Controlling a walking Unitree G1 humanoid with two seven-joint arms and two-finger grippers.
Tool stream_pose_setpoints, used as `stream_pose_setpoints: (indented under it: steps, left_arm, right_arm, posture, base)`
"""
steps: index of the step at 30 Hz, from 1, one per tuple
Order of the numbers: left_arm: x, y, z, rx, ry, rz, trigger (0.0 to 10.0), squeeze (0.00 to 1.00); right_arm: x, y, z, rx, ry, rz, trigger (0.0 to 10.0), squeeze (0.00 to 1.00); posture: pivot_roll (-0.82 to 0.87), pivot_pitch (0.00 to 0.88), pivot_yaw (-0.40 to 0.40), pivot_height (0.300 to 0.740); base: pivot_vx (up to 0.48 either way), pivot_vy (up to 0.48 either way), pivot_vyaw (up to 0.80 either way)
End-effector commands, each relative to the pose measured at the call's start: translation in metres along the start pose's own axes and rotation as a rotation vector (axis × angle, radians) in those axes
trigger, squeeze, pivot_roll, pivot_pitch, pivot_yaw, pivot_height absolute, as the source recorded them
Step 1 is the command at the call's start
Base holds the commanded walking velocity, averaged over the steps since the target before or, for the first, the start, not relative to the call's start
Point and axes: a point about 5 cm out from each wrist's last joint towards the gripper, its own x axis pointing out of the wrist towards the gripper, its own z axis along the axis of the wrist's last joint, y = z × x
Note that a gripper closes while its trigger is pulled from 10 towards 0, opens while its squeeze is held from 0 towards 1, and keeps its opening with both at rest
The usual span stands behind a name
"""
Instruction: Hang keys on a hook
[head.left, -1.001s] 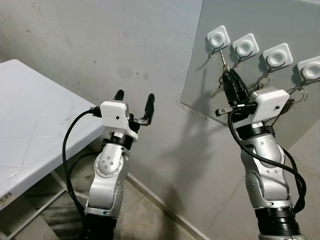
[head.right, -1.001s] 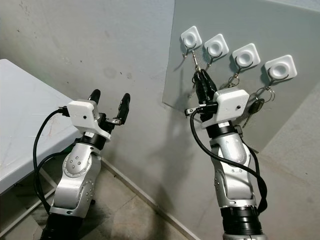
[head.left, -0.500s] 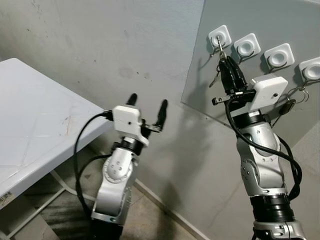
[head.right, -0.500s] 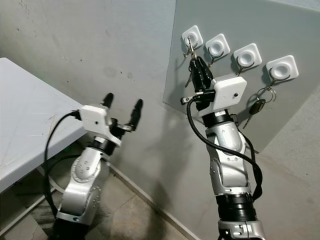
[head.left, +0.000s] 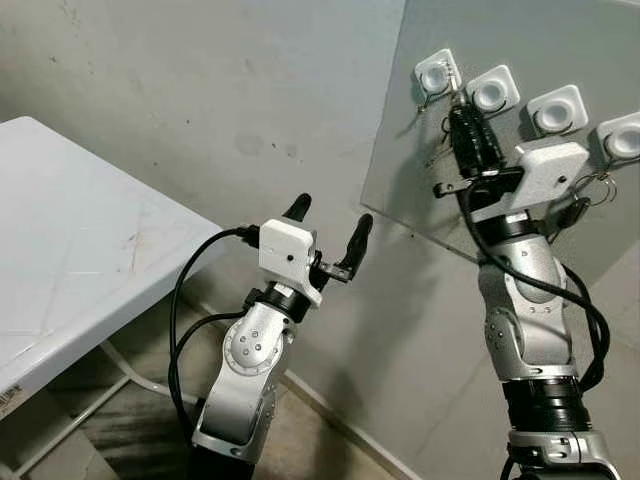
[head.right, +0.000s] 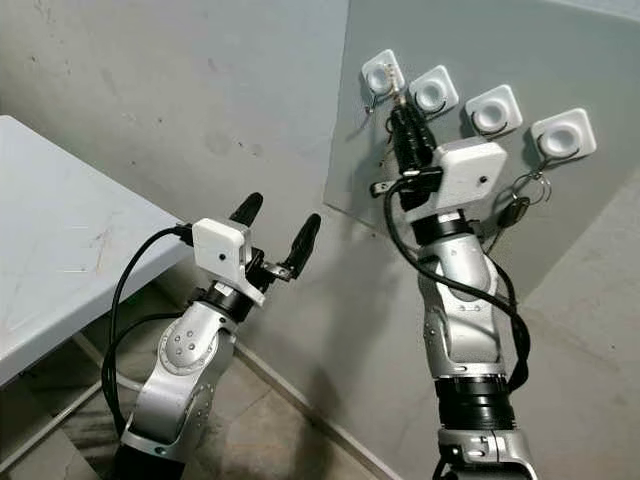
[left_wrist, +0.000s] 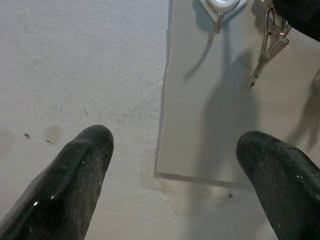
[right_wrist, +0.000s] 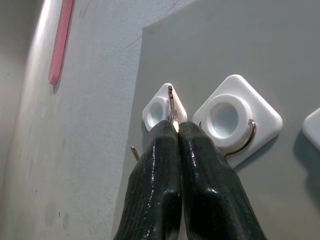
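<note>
From the head, the right gripper (head.left: 461, 103) reaches up a grey wall panel (head.left: 560, 45) to the end hook (head.left: 437, 77) of a row of white square hooks near its top edge, while the left gripper (head.left: 330, 228) hangs apart, fingers spread. The left wrist sees silver keys (left_wrist: 267, 48) dangling against the panel. The right wrist shows black fingers (right_wrist: 155, 170) pinched together on a key.
</note>
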Motion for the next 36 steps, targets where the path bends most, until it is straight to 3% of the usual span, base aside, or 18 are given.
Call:
stream_pose_setpoints:
  steps: [1, 15, 26, 28, 30, 31, 36]
  left_arm:
    - [0.001, -0.003, 0.005, 0.001, -0.013, -0.012, 10.0, 0.0]
    - [-0.001, -0.004, 0.005, 0.002, -0.007, -0.004, 10.0, 0.0]
    - [-0.001, -0.004, 0.006, 0.001, -0.005, -0.003, 10.0, 0.0]
    - [-0.002, -0.004, 0.007, 0.002, -0.005, -0.005, 10.0, 0.0]
    - [-0.002, -0.004, 0.006, 0.002, -0.004, -0.005, 10.0, 0.0]
    - [-0.002, -0.004, 0.007, 0.002, -0.004, -0.005, 10.0, 0.0]
    - [-0.003, -0.005, 0.007, 0.002, -0.002, -0.005, 10.0, 0.0]
  right_arm:
    - [0.003, -0.012, 0.004, -0.001, -0.017, -0.044, 10.0, 0.0]
    - [-0.002, -0.032, -0.006, 0.04, 0.038, -0.132, 10.0, 0.0]
    - [-0.017, -0.057, -0.017, 0.173, 0.101, -0.173, 10.0, 0.0]
    - [-0.019, -0.059, -0.021, 0.266, 0.12, -0.138, 10.0, 0.0]
    - [-0.02, -0.063, -0.021, 0.273, 0.119, -0.151, 10.0, 0.0]
    - [-0.019, -0.065, -0.022, 0.33, 0.124, -0.13, 10.0, 0.0]
    - [-0.018, -0.072, -0.02, 0.324, 0.119, -0.119, 10.0, 0.0]
  posture:
    - [-0.03, 0.012, -0.076, 0.74]
    - [-0.02, 0.022, -0.083, 0.74]
    - [-0.02, 0.031, -0.075, 0.74]
    - [-0.02, 0.034, -0.073, 0.74]
    - [-0.02, 0.034, -0.073, 0.74]
    - [-0.02, 0.04, -0.072, 0.74]
    - [-0.02, 0.042, -0.072, 0.74]
  base:
    - [0.0, 0.0, 0.0]
    - [0.0, 0.0, 0.0]
    - [0.0, 0.0, 0.0]
    - [0.0, 0.0, 0.0]
    - [0.0, 0.0, 0.0]
    - [0.0, 0.0, 0.0]
    - [0.0, 0.0, 0.0]
